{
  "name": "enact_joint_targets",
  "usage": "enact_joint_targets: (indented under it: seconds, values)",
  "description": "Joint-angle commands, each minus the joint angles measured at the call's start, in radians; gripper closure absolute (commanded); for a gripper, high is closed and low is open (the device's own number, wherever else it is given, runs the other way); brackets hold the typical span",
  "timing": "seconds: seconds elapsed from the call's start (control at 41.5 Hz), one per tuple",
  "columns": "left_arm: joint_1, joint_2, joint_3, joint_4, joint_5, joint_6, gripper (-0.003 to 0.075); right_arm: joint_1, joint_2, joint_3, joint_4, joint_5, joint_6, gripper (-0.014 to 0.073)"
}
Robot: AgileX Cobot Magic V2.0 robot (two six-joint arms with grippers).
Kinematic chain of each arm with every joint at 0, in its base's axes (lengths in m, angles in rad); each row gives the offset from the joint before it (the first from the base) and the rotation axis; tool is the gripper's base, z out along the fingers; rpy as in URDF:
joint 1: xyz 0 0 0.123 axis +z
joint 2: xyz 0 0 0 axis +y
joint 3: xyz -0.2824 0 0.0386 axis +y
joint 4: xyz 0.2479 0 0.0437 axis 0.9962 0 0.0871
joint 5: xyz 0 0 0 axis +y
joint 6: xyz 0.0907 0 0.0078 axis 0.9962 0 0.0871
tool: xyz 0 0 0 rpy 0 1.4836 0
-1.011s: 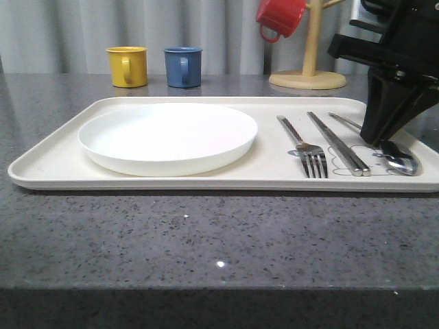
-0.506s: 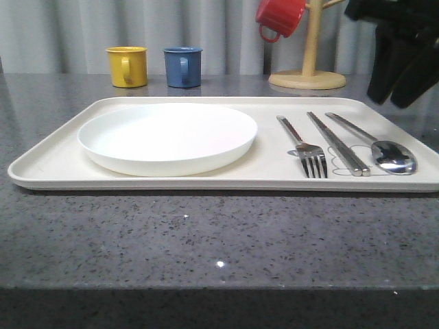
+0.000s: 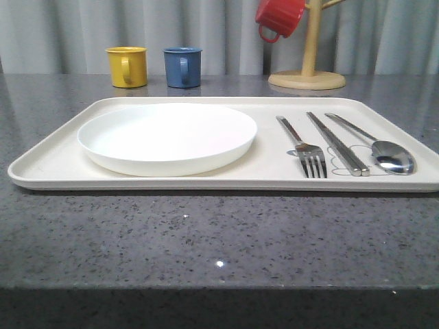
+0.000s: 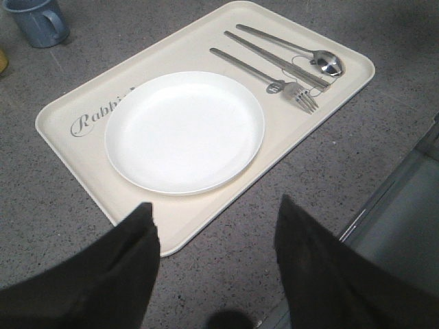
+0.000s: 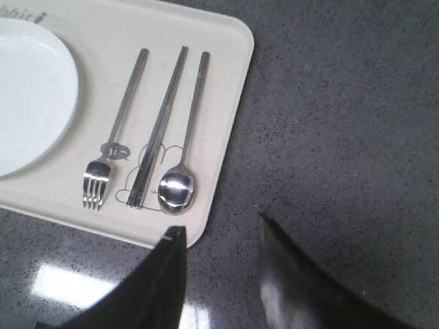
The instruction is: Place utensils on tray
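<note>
The cream tray (image 3: 62,161) (image 4: 82,157) (image 5: 226,75) lies across the table. On it rest a white plate (image 3: 168,137) (image 4: 184,130) at the left, then a fork (image 3: 305,147) (image 4: 288,86) (image 5: 113,133), chopsticks (image 3: 337,144) (image 4: 274,60) (image 5: 159,127) and a spoon (image 3: 384,152) (image 4: 302,53) (image 5: 184,154) side by side at the right. My left gripper (image 4: 216,209) hangs open above the tray's near left corner. My right gripper (image 5: 219,229) is open too, high over the tray's near right corner, well away from the spoon's bowl. Neither holds anything.
A yellow mug (image 3: 127,66) and a blue mug (image 3: 182,66) (image 4: 38,20) stand behind the tray. A wooden mug tree (image 3: 309,68) with a red mug (image 3: 280,17) stands at the back right. Bare grey countertop lies in front of the tray.
My right gripper was down at the spoon on the tray, rose up and away, and has now left the front view. The spoon stays lying on the tray.
</note>
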Motion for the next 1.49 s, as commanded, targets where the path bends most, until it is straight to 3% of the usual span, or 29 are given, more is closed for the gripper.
enact_joint_targets:
  seconds: [0.0,0.506,0.843,1.011,1.156,1.469]
  values:
    - [0.000,0.000,-0.028,-0.005,-0.077,-0.008,0.0356,-0.003,-0.113,0.011,-0.012,-0.038,-0.020,0.0305]
    - [0.000,0.000,-0.028,-0.005,-0.078,-0.008,0.0356,-0.003,-0.635,0.437,-0.012,-0.125,-0.031,0.0305]
    - [0.000,0.000,-0.028,-0.005,-0.078,-0.008,0.0358,-0.003,-0.673,0.495,-0.034,-0.127,-0.010,0.0309]
    - [0.000,0.000,-0.028,-0.005,-0.077,-0.008,0.0499,-0.003,-0.673,0.495,-0.034,-0.136,0.013,0.0455]
    - [0.000,0.000,-0.028,-0.005,-0.077,-0.009,0.0728,-0.003,-0.673,0.495,-0.034,-0.136,0.013,0.0643]
    - [0.000,0.000,-0.028,-0.004,-0.077,-0.009,0.0740,-0.003,-0.673,0.495,-0.020,-0.154,0.013,0.0662]
